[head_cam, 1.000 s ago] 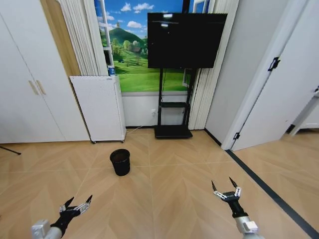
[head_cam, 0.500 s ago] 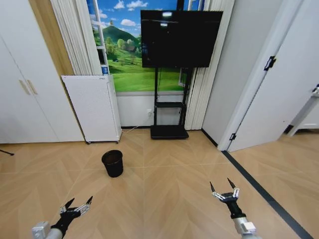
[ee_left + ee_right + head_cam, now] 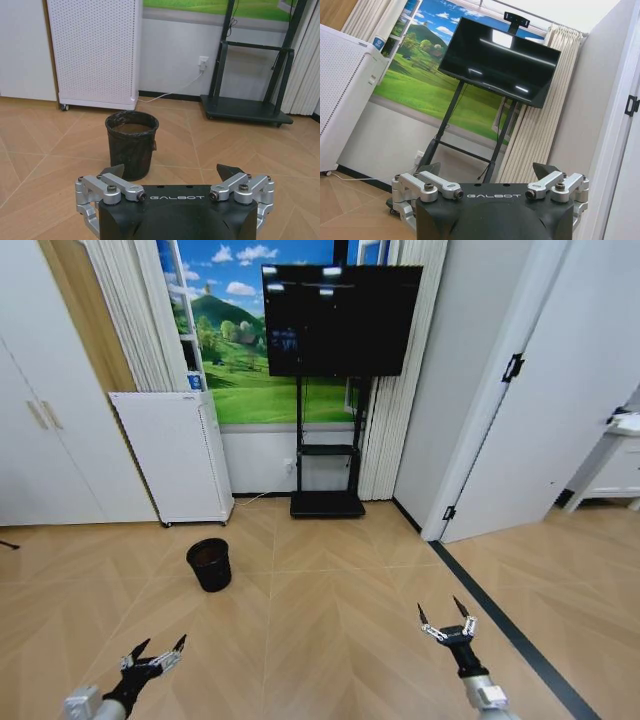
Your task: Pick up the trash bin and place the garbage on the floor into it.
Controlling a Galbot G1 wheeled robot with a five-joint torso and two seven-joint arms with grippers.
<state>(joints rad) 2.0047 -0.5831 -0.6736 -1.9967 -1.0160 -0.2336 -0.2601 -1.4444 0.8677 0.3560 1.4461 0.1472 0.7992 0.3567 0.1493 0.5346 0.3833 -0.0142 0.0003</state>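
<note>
Standing upright on the floor (image 3: 330,600), the trash bin (image 3: 209,564) lies far ahead of the left gripper (image 3: 153,656); the right gripper (image 3: 445,621) hovers nearby, both spread wide, empty.

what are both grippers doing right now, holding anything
Left gripper: open, holding nothing, well above the floor, short of the bin.
Right gripper: open, holding nothing, raised over bare floor.

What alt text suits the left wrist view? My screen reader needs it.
The left gripper, jaws open and empty, faces the trash bin standing upright on the floor. A white perforated cabinet and TV stand base stand behind.
</note>
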